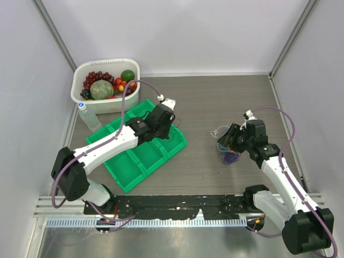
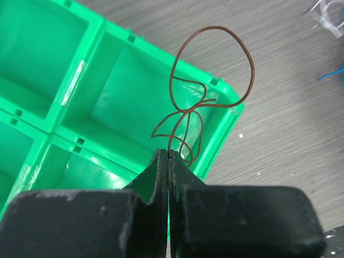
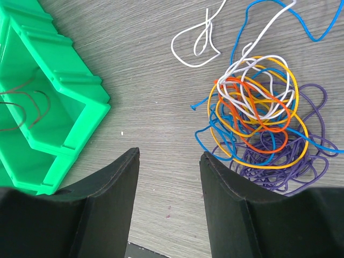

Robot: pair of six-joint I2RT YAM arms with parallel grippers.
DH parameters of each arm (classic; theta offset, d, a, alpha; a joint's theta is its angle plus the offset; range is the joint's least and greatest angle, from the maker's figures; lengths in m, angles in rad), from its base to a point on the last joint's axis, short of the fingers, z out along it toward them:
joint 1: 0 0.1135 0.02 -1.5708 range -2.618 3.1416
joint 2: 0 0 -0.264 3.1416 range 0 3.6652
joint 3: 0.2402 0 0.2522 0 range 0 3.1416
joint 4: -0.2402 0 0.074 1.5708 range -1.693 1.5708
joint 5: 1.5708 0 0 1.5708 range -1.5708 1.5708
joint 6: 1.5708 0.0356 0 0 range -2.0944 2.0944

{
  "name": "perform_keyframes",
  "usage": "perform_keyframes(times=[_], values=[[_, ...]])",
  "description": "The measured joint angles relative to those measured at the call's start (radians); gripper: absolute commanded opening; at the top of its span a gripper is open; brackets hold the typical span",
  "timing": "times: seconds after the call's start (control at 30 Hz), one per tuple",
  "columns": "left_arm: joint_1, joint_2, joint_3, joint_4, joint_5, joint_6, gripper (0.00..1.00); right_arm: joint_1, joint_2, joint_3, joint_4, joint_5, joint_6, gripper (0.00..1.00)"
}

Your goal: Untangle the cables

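While the table (image 1: 215, 107) carried a green tray (image 1: 141, 161) of compartments on its left side, the tangled cables (image 3: 263, 118) lay in one heap on the bare wood to the right. The right end effector (image 3: 169, 156) hung just beside them, jaws half open and empty. The left end effector (image 2: 168, 156) was pinched fully closed on a single brown wire (image 2: 185, 114) over the tray's corner compartment. The wires looked light, thin and springy, and likely to snag, so a free outer loop seemed the best hold.
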Motion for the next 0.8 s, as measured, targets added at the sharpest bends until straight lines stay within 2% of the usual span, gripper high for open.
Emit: perform_keyframes(times=[0.1,0.3,0.33,0.4,0.47,0.6,0.8], values=[[0.007,0.044,-0.028,0.009,-0.019,-0.006,0.00,0.000,0.000,0.000,0.000,0.011,0.000,0.54],[0.016,0.103,-0.029,-0.016,-0.103,-0.117,0.00,0.000,0.000,0.000,0.000,0.031,0.001,0.55],[0.016,0.107,-0.029,-0.020,-0.111,-0.134,0.05,0.000,0.000,0.000,0.000,0.034,0.001,0.56],[0.018,0.111,-0.029,-0.023,-0.122,-0.159,0.39,0.000,0.000,0.000,0.000,0.043,0.004,0.58],[0.018,0.111,-0.029,-0.021,-0.124,-0.166,0.58,0.000,0.003,0.000,-0.001,0.055,0.008,0.59],[0.018,0.107,-0.029,-0.006,-0.107,-0.179,0.69,0.000,0.032,-0.003,-0.003,0.084,0.027,0.61],[0.018,0.024,-0.039,0.055,-0.013,-0.167,0.71,0.000,0.092,-0.027,0.008,0.168,0.059,0.60]])
